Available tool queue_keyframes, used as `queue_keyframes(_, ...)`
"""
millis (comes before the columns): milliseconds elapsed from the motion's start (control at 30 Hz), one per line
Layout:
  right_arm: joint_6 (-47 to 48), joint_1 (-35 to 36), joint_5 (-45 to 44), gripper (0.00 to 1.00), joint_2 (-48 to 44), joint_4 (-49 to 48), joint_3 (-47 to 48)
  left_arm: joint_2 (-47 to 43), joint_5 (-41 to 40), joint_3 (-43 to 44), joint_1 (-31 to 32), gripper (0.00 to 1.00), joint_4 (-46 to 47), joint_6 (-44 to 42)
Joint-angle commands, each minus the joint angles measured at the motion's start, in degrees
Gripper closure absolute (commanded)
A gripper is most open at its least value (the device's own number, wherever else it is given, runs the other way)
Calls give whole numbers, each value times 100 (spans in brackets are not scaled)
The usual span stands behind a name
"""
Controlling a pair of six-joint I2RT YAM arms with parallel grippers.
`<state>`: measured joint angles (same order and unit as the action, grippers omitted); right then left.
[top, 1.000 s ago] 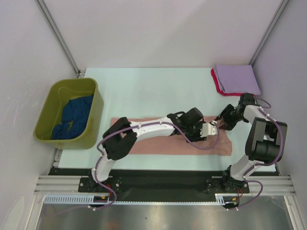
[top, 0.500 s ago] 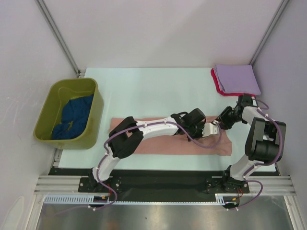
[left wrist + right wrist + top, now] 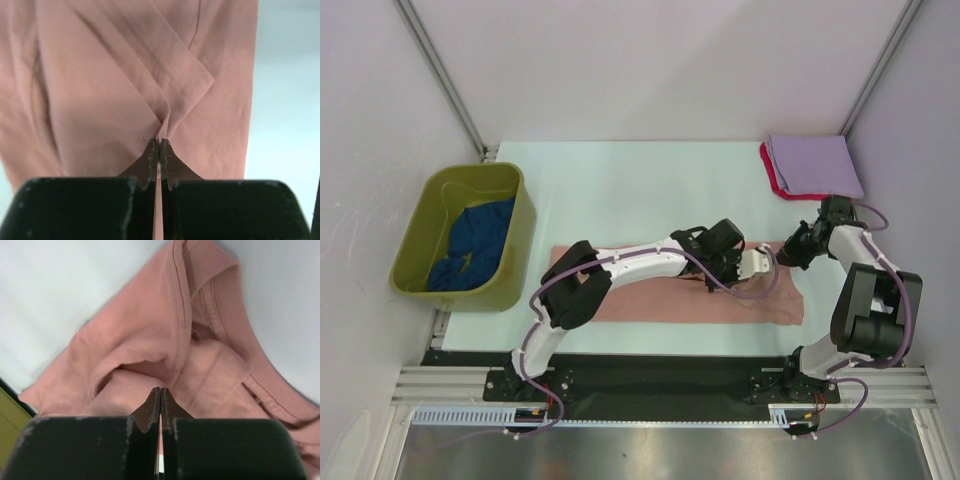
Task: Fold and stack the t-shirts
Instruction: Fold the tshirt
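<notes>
Salmon cloth front and centre: the salmon-pink shirt (image 3: pixel 720 305) is lying stretched along the near side of the surface (image 3: pixel 640 190), and both arms are working its right end. The left claw (image 3: pixel 159 150) is pinching a folded edge, jaws closed tight on the cloth. The right claw (image 3: pixel 160 397) is clamping a bunched ridge near the collar. Far right, the lavender shirt (image 3: pixel 815 165) is sitting on the red shirt (image 3: pixel 770 172). Over left, the dark blue shirt (image 3: pixel 470 245) is lying crumpled in the olive tub (image 3: pixel 525 225).
</notes>
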<state>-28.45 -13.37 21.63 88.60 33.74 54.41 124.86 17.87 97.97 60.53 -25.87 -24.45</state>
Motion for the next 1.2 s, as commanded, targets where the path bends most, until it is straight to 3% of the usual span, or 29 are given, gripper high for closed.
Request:
queue_keyframes(0,234,53,-290,100,-492,440,-88,-777,270,-128,-199,100,-121,37)
queue_keyframes(233,226,229,-545,100,-1239,976,-501,-1393,444,-1043,-411,100,170,-86)
queue_keyframes(667,-477,1292,-888,100,-2549,1671,-1345,-2000,683,-2185,-780,100,592,-139)
queue_keyframes(900,-487,1389,-809,100,-2268,1285,-1223,-2009,674,-2248,-1051,100,1066,141)
queue_keyframes(933,-425,1050,-818,100,-2120,1206,-1101,-1957,631,-2152,-1096,100,1101,229)
queue_keyframes(1167,-74,801,-810,100,-882,478,-424,-1421,437,-1747,-1210,100,1355,563)
